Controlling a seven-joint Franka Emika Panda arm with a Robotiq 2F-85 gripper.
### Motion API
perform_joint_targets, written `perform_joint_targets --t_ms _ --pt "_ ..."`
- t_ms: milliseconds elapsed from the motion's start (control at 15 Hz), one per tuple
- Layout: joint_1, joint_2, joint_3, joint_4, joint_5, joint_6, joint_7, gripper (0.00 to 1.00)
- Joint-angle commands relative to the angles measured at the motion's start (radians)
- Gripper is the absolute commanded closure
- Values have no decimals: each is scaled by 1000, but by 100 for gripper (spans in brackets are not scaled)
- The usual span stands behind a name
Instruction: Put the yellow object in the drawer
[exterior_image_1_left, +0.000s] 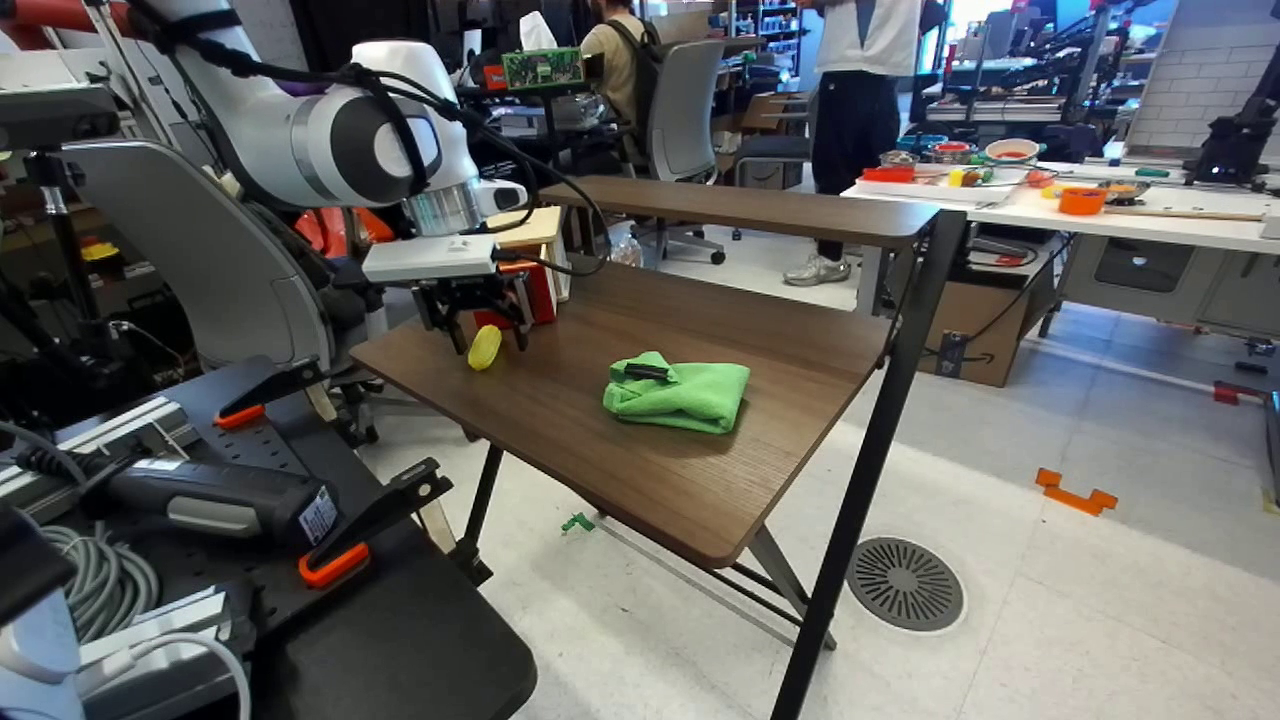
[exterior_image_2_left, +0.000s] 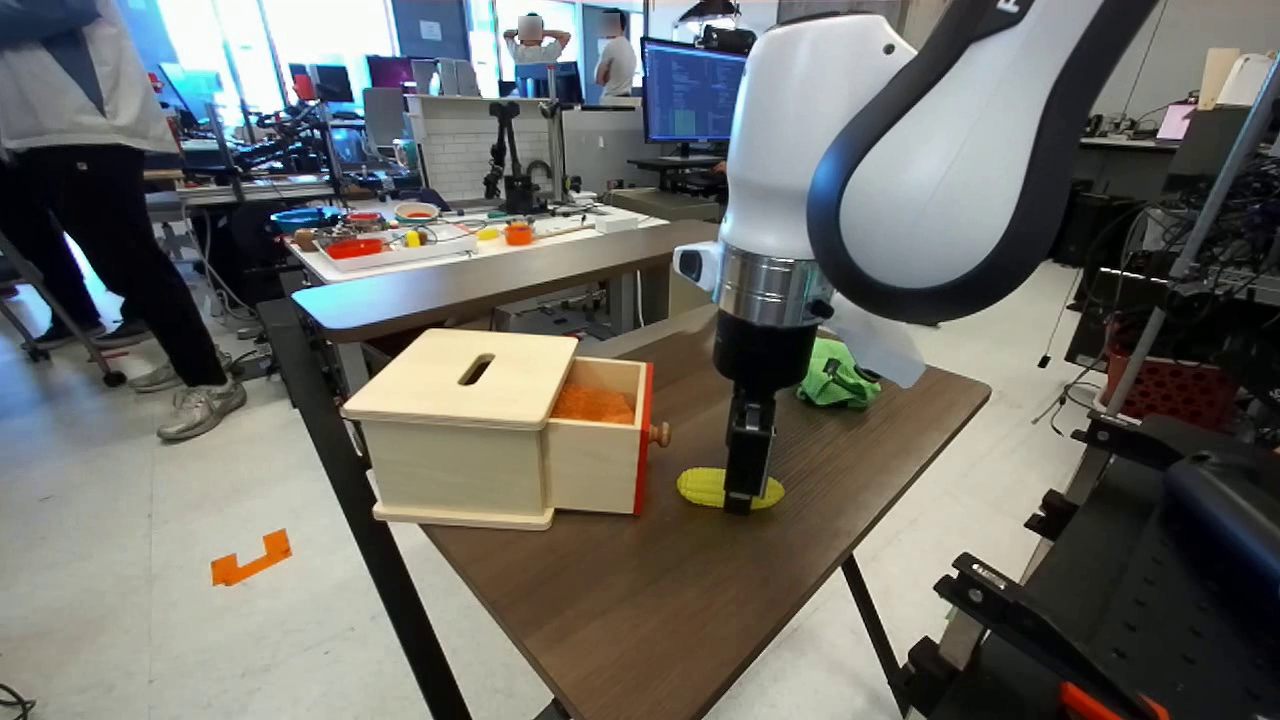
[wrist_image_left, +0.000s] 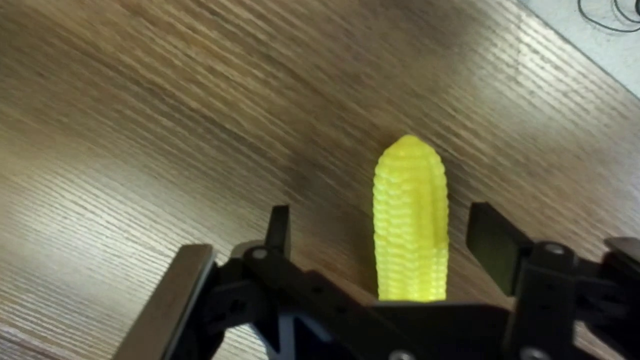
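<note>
Grab time, I think: low in the wrist view, the gripper (wrist_image_left: 384, 240) is spread around the corn (wrist_image_left: 411, 222); squeeze next.

Both exterior views overlook the brown table (exterior_image_1_left: 560, 385); the wrist view faces down, close.

The white arm (exterior_image_2_left: 940, 180) bends downward over the tabletop (exterior_image_2_left: 600, 620), its wrist (exterior_image_2_left: 768, 285) nearly vertical. In an exterior view the gripper (exterior_image_1_left: 491, 348) points down near the tabletop's left corner, inward of the edge running from there to the near corner. In the wrist view the fingers (wrist_image_left: 492, 245) stand parted, a wide gap between them. Their tips hang low; whether they touch the tabletop is unclear.
</note>
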Motion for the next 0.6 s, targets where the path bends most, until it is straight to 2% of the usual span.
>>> perform_joint_targets --t_ms 0,400,467,533 --pt "12 31 4 42 -12 4 28 42" --pt "24 -1 8 61 -2 -45 50 88" --pt "23 -15 11 60 5 -68 60 92" --pt "26 -31 8 59 10 -95 76 92"
